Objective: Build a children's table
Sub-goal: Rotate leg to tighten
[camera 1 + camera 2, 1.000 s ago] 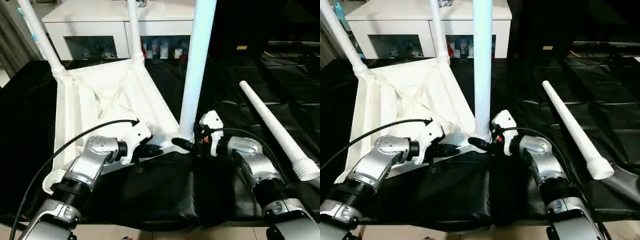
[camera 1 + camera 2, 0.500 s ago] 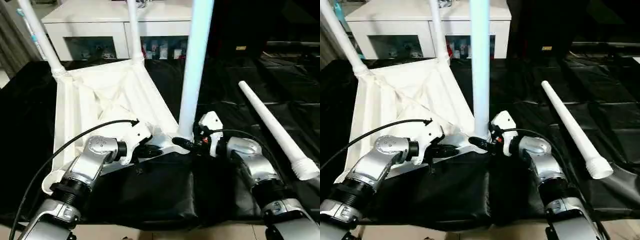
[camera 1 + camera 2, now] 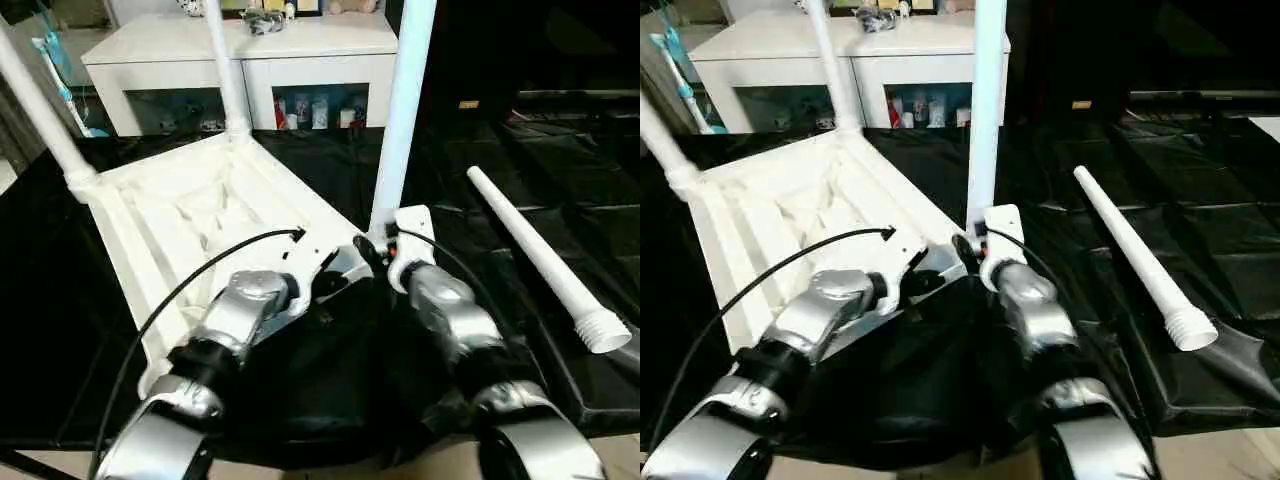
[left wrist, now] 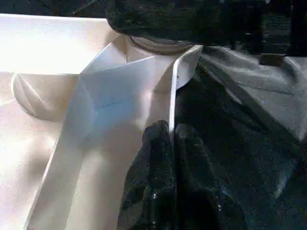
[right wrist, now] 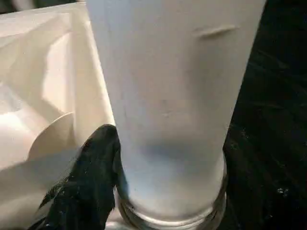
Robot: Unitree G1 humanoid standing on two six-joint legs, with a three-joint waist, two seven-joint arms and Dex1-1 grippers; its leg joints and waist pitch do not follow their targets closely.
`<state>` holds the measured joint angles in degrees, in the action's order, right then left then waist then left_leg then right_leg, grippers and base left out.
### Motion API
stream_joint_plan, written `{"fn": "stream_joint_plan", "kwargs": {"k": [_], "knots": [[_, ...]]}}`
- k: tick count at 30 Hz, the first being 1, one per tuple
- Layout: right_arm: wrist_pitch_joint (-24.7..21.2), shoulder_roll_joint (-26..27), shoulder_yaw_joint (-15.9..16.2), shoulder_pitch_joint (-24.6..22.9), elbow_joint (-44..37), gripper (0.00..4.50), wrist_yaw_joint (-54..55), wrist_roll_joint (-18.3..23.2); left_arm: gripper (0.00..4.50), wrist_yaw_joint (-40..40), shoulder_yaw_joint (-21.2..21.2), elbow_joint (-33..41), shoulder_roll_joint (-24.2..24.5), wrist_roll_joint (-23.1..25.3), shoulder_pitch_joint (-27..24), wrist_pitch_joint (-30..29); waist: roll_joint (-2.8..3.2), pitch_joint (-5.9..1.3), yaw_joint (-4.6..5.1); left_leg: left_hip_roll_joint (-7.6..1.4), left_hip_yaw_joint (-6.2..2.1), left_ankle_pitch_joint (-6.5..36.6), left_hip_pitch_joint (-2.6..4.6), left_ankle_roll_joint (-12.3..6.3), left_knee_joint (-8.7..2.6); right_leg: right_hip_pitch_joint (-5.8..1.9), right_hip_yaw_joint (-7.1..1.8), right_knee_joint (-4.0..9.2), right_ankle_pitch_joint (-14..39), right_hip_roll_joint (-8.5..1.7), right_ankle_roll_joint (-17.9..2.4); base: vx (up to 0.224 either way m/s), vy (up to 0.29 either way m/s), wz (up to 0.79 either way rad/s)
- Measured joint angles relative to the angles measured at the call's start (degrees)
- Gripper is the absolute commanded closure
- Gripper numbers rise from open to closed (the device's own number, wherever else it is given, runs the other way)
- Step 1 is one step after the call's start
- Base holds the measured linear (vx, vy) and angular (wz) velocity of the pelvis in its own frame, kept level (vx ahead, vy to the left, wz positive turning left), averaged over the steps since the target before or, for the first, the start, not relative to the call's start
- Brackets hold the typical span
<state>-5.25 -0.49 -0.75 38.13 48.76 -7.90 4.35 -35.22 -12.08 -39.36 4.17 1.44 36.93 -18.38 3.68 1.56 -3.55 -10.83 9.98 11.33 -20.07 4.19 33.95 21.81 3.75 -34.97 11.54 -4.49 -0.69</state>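
The upturned table top (image 3: 190, 220) lies ribbed side up on the black-covered surface (image 3: 500, 200), and everything else sits around it. At its far left corner one leg (image 3: 40, 110) rises and slants outward. A second leg (image 3: 225, 70) stands at its far corner, in front of the white cabinet (image 3: 240, 60) behind the surface. Along the top's near edge, the left gripper (image 4: 170, 143) is pinched narrow on the thin rim wall, one black finger on each side of it. At the top's near right corner a third leg (image 3: 400, 110) stands upright in its round socket. The right gripper (image 3: 368, 255) grips the base of this leg, one black finger (image 5: 91, 182) against its side. Well to the right of the top, a fourth leg (image 3: 540, 255) lies loose on the surface, threaded end toward the robot.
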Motion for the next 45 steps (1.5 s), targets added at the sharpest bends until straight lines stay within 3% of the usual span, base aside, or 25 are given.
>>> {"fn": "stream_joint_plan", "kwargs": {"k": [8,11,19,27,32,39,45], "knots": [[-0.2,0.8,-0.5,0.9,1.0,1.78,1.6,-0.6,4.50,0.6,0.0,-0.3,-0.2,0.4,0.2,0.3,-0.19,-0.03,0.12,0.03,0.00,0.0,0.00,0.00,-0.09,-0.01,-0.01,0.05,0.1,-0.01,0.2,0.000,0.000,0.00],[0.6,1.0,-0.6,0.9,1.3,1.08,1.0,-0.4,4.50,0.2,-0.2,-0.3,0.3,0.5,0.1,0.9,-0.21,-0.02,0.18,0.05,0.00,0.0,-0.01,0.00,-0.20,0.02,-0.02,0.06,0.2,-0.01,0.3,0.000,0.000,0.00],[1.0,-0.5,-0.8,0.5,2.7,0.59,-1.2,-0.5,4.50,-2.5,-0.2,1.6,2.1,0.5,-1.0,1.8,-0.27,0.11,0.15,0.10,0.01,0.0,-0.10,0.02,-0.82,0.26,0.02,0.10,0.1,-0.01,0.2,0.000,0.000,0.00],[2.6,-8.8,3.6,-4.7,-5.5,0.59,-23.9,0.6,4.50,-9.9,-0.2,7.9,6.7,-1.8,-5.4,4.8,-0.21,0.09,-0.25,-0.03,0.01,-0.2,-1.13,-0.32,-0.60,1.16,0.15,-0.02,0.3,0.01,0.3,0.000,0.000,0.00],[4.4,-14.0,6.4,-7.8,-9.5,0.59,-36.6,1.7,4.50,-14.9,0.0,10.6,10.3,-2.9,-7.6,5.8,-0.24,0.14,-0.02,-0.06,0.01,-0.2,-1.19,-0.40,-0.30,1.32,0.14,-0.05,0.3,0.01,0.2,0.000,0.000,0.00],[5.9,-15.5,6.8,-8.2,-10.5,0.59,-42.8,2.8,4.50,-20.9,-0.4,13.0,12.7,-4.1,-9.5,6.2,-0.37,0.23,-0.35,-0.07,0.02,-0.2,-1.22,-0.38,-0.26,1.32,0.14,-0.04,0.3,0.01,0.2,0.000,0.000,0.00],[7.2,-15.5,7.0,-8.2,-10.1,0.59,-45.2,3.3,4.50,-22.3,-1.3,14.0,13.3,-4.2,-9.6,6.1,-0.46,0.29,-1.47,-0.08,0.02,-0.1,-1.30,-0.45,-0.17,1.36,0.14,-0.04,0.3,0.01,0.2,0.000,0.000,0.00]]}}
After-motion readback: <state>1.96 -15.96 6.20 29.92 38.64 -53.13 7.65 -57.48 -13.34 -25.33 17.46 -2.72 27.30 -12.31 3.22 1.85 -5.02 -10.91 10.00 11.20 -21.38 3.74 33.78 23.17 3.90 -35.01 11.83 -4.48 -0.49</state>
